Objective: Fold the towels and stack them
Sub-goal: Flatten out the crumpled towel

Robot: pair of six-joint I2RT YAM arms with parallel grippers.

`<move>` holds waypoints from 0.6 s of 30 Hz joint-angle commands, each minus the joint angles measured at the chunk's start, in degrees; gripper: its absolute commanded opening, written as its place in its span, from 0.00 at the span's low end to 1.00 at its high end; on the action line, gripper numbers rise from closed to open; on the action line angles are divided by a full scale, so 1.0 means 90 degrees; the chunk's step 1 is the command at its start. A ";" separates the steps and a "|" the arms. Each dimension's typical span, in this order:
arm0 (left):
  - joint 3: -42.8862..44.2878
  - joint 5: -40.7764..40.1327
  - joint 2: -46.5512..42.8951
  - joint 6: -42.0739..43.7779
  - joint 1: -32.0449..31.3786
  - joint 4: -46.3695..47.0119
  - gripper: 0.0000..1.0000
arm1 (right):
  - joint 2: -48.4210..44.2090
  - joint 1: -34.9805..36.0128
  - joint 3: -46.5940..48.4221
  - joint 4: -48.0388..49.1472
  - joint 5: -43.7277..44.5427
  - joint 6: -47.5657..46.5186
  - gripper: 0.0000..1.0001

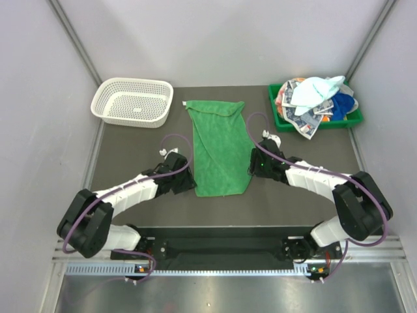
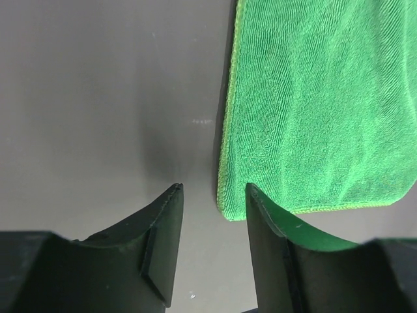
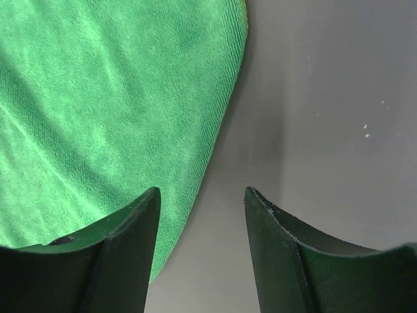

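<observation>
Towels sit in two places. One bright green towel (image 1: 220, 147) lies spread lengthwise on the dark table (image 1: 130, 150), its far end slightly rumpled. The rest are heaped in the green tray (image 1: 355, 119) at the far right corner. There a pale mint towel (image 1: 316, 91) lies on top and covers most of a blue towel (image 1: 344, 104) and a white squared towel (image 1: 306, 122), so the number in the heap cannot be told. A white mesh basket (image 1: 133, 81) stands at the far left.

The left hand (image 2: 212, 189) is low at the green towel's near left corner, its fingers apart with the towel's corner in the gap; one fingertip (image 2: 257, 195) hides part of the hem. The right hand (image 3: 202, 192) is at the towel's right edge, fingers apart, the edge running between them. Whether any fingertip touches the cloth cannot be made out. From above, both hands are largely hidden under their own wrists.
</observation>
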 commanded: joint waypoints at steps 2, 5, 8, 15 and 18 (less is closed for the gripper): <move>-0.0032 0.0161 0.0250 -0.0112 -0.0140 0.0369 0.45 | -0.0228 0.0186 -0.0074 0.0371 0.0341 0.0273 0.54; -0.0003 0.0152 0.0416 -0.0151 -0.0277 0.0418 0.41 | -0.0141 0.0294 -0.0045 0.0371 0.0409 0.0303 0.54; 0.0056 0.0161 0.0641 -0.0210 -0.0374 0.0496 0.34 | 0.0015 0.0362 0.0024 0.0361 0.0429 0.0332 0.53; 0.0114 0.0161 0.0564 -0.0230 -0.0453 0.0399 0.00 | 0.0221 0.0382 0.0238 0.0293 0.0449 0.0313 0.40; 0.0270 0.0103 0.0310 -0.0171 -0.0453 0.0126 0.00 | 0.0289 0.0382 0.0307 0.0244 0.0439 0.0293 0.38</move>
